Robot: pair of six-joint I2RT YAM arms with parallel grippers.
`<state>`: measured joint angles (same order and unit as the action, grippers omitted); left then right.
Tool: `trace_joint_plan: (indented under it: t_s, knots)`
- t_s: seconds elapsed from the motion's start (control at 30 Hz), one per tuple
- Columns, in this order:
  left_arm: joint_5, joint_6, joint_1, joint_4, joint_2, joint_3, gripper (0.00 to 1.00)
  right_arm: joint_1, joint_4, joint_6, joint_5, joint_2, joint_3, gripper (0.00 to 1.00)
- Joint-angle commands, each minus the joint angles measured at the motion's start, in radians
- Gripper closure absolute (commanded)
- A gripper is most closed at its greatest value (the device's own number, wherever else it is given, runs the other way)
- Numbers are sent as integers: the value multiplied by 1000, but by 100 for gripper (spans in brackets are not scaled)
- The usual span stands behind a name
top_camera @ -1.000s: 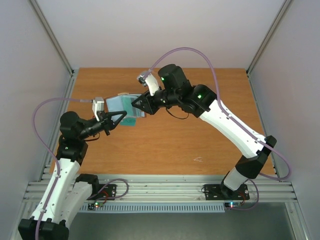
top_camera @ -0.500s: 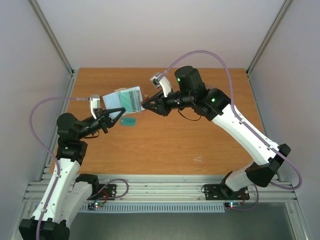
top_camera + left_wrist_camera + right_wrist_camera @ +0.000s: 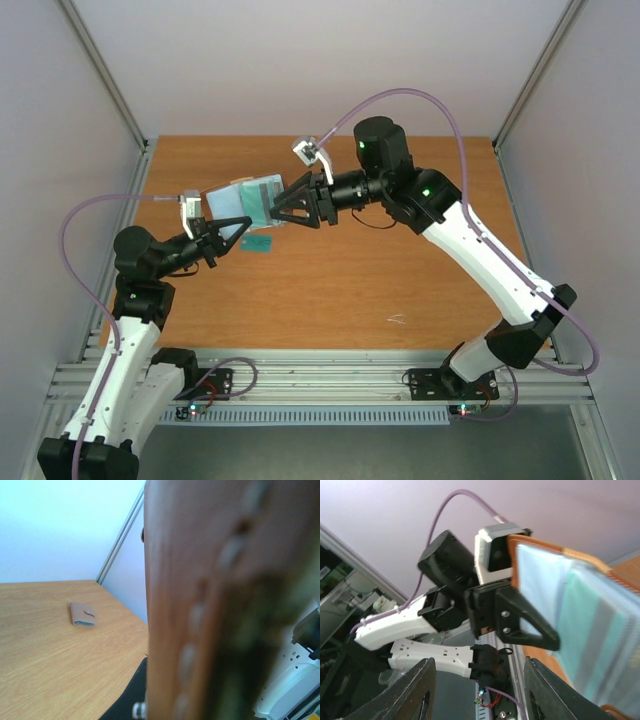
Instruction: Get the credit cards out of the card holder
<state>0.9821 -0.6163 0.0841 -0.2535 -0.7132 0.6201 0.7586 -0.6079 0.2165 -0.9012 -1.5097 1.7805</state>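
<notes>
Card holder up in the air between my two arms.
My left gripper point(image 3: 238, 226) clamps the open card holder point(image 3: 245, 200) above the table point(image 3: 400, 260). My right arm stretches across and its gripper point(image 3: 280, 208) sits beside the holder's right edge, fingers spread and empty. A teal card point(image 3: 258, 243) lies below.

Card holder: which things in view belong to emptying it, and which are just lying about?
In the job:
holder, open, gripped by the left gripper
cards in its sleeves
teal card, lying on the table
right gripper, open beside the holder

Lying about:
wallet, small, closed, alone on the table; seen only from the left wrist
</notes>
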Motion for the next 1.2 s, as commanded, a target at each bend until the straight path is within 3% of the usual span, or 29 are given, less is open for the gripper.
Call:
trace_joint_plan:
  t_s: [0.0,0.33,0.67,0.73,0.97,1.17]
  knots:
    - [18,24,-4,-66,11,12,100,-24,68,-123,8,-59,26,50]
    - [18,21,-4,-70,13,13,100,-54,14,-154,109,-63,1,49]
    - [17,21,-4,-76,12,11,100,-55,41,-185,93,-70,-37,52]
    - [15,21,-4,-74,12,9,100,-53,70,-202,66,-85,-29,57]
    - [17,20,-4,-70,15,7,100,-39,109,-195,-13,-106,-18,91]
    - [8,20,-4,-64,12,5,100,-38,181,-215,-69,-77,-51,99]
